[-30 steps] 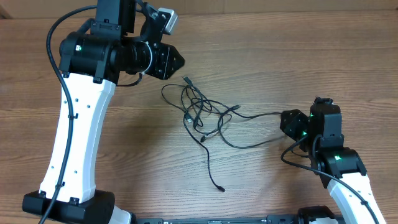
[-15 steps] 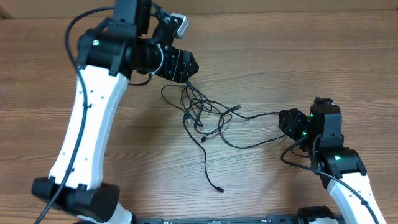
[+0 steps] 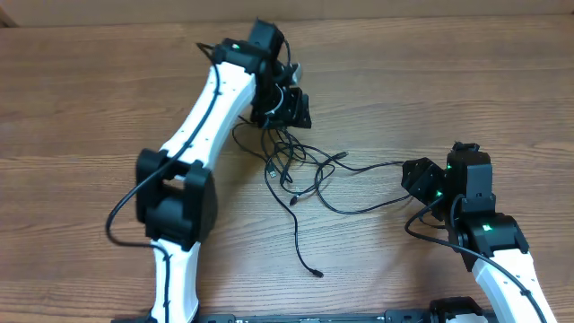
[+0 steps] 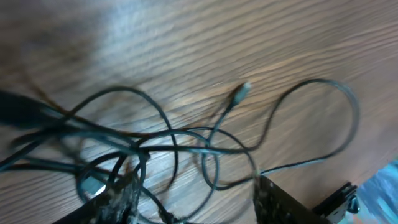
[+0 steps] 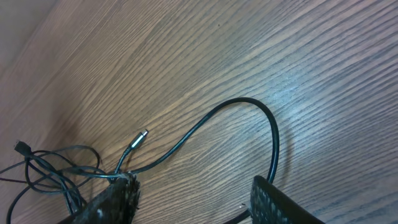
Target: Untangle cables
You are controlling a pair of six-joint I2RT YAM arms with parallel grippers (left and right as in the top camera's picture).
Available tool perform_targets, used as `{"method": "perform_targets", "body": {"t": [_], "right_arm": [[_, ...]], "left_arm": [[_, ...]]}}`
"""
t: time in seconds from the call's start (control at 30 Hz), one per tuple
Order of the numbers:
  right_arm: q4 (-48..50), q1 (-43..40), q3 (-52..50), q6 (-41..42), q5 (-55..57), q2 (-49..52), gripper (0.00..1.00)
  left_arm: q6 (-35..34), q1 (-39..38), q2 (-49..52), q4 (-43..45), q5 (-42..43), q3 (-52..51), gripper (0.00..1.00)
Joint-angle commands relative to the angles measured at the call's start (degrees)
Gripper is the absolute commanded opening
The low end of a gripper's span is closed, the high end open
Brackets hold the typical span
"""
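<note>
The cables (image 3: 289, 166) lie as a loose black tangle mid-table. One strand trails toward the front and ends in a small plug (image 3: 318, 272). Another strand (image 3: 372, 166) runs right to my right gripper (image 3: 409, 179). My left gripper (image 3: 285, 117) hangs over the tangle's far edge. In the left wrist view it (image 4: 199, 208) is open, with several cable loops (image 4: 186, 134) lying between and under its fingers and a silvery-tipped plug (image 4: 241, 92) beyond them. In the right wrist view the right gripper (image 5: 196, 205) is open; a cable (image 5: 249, 102) curves past its right finger (image 5: 280, 202), and a silvery plug (image 5: 140, 138) lies ahead.
The wooden table's far edge (image 3: 404, 11) runs along the top of the overhead view. The left arm's white link (image 3: 193, 126) stretches diagonally across the left half. A thicker black robot wire (image 3: 421, 220) loops beside the right arm.
The left arm has swung right and come down above the far side of the tangle, its jaws spreading wider. The right jaws opened slightly; the right arm stayed put. The cables have barely shifted.
</note>
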Motion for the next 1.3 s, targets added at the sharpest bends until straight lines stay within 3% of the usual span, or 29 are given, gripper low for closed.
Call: {"method": "perform_targets", "body": {"t": [0.0, 0.4, 0.63, 0.8, 0.87, 1.2, 1.27], "right_arm": [[0.22, -0.13, 0.52, -0.26, -0.09, -0.44, 0.56], [0.22, -0.15, 0.52, -0.26, -0.07, -0.44, 0.56], [0.22, -0.15, 0.52, -0.26, -0.09, -0.44, 0.56], [-0.02, -0.15, 0.52, -0.24, -0.09, -0.44, 0.56], [-0.09, -0.13, 0.52, -0.26, -0.09, -0.44, 0.56], [-0.07, -0.13, 0.52, -0.24, -0.09, -0.44, 0.56], [-0.07, -0.15, 0.52, -0.26, -0.09, -0.44, 0.55]], "left_arm": [[-2.34, -1.44, 5.18, -1.46, 0.0, -0.42, 0.55], [-5.14, -2.16, 7.91, -6.08, -5.44, -0.39, 0.5], [-5.09, -2.64, 7.91, -2.29, -5.88, -0.39, 0.5], [-6.08, -4.09, 7.93, 1.49, -9.7, -0.39, 0.38], [-7.3, -4.7, 7.93, 1.53, -12.02, -0.39, 0.29], [-8.76, -6.93, 7.93, 1.4, -18.08, -1.05, 0.28], [-8.74, -7.28, 7.93, 1.4, -19.04, -1.05, 0.24]]}}
